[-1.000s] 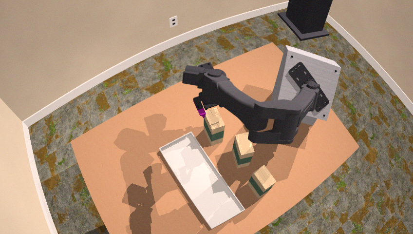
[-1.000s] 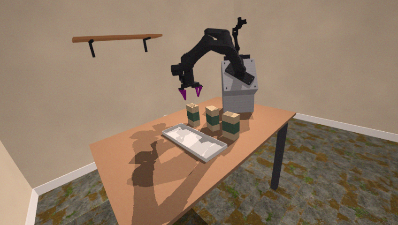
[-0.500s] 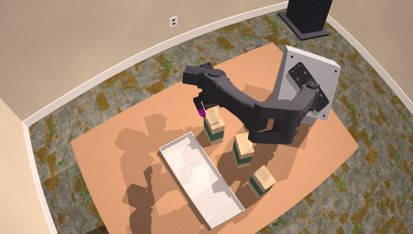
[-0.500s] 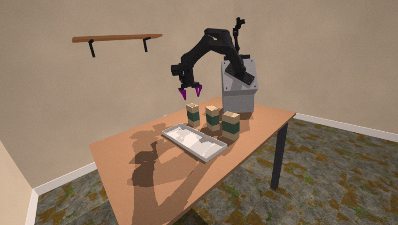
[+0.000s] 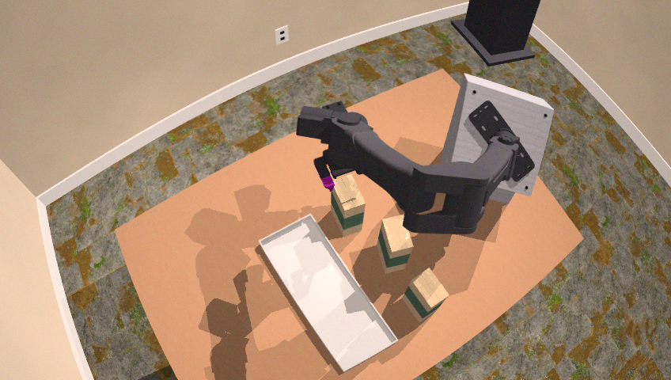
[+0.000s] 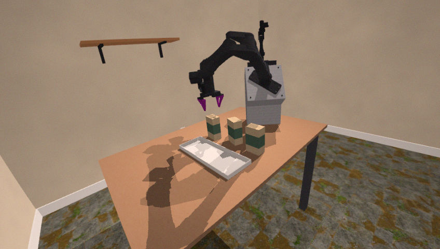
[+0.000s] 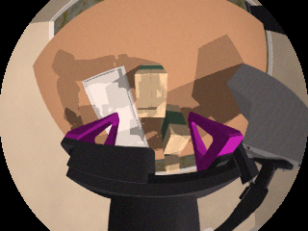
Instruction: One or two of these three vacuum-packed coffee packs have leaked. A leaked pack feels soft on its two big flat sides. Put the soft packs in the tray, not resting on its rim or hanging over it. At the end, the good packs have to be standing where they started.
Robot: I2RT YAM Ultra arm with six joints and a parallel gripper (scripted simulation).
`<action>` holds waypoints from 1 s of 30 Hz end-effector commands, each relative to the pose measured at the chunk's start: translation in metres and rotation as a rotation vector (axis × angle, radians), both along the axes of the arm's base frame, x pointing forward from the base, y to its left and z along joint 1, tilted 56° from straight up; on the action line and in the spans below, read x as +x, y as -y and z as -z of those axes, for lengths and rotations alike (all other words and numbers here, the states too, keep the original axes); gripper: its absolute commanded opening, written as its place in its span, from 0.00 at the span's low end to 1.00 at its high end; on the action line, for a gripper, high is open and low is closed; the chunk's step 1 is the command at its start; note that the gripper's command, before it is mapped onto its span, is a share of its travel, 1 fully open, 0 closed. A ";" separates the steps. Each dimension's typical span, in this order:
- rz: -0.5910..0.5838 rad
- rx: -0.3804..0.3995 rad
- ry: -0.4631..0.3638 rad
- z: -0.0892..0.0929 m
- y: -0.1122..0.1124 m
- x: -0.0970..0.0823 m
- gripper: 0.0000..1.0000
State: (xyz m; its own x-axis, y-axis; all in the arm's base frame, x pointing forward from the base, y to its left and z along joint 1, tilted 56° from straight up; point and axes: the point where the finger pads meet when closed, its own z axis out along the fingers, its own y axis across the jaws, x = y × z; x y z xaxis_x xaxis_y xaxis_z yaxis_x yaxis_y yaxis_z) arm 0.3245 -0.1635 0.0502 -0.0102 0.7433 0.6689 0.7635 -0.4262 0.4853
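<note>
Three tan coffee packs with dark green bands stand in a row on the table beside the white tray [image 5: 325, 289]. The far pack [image 5: 347, 202] stands nearest the gripper, the middle pack [image 5: 394, 243] is in front of it, to the right, and the near pack [image 5: 425, 294] is at the row's end. They also show in the exterior view: far pack [image 6: 213, 126], middle pack [image 6: 234, 130], near pack [image 6: 255, 138]. My gripper [image 6: 211, 102], with purple fingertips, hangs open and empty a little above the far pack. In the wrist view the gripper [image 7: 154, 138] frames the packs [image 7: 152, 92] and the tray [image 7: 117, 106].
The arm's grey mounting block [image 5: 498, 136] stands at the table's back edge behind the packs. A wooden shelf [image 6: 127, 42] hangs on the wall. A dark stand [image 5: 498, 28] is on the floor beyond the table.
</note>
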 end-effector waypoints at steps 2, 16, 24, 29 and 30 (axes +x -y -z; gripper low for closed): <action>0.035 -0.038 0.024 -0.014 0.018 0.000 1.00; 0.035 -0.038 0.024 -0.014 0.018 0.000 0.79; 0.035 -0.038 0.024 -0.014 0.018 0.000 0.79; 0.035 -0.038 0.024 -0.014 0.018 0.000 0.79; 0.035 -0.038 0.024 -0.014 0.018 0.000 0.79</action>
State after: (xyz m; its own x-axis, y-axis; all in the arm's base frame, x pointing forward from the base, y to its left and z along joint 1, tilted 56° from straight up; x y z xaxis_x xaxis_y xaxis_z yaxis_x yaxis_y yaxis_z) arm 0.3245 -0.1635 0.0502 -0.0102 0.7433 0.6689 0.7635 -0.4262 0.4853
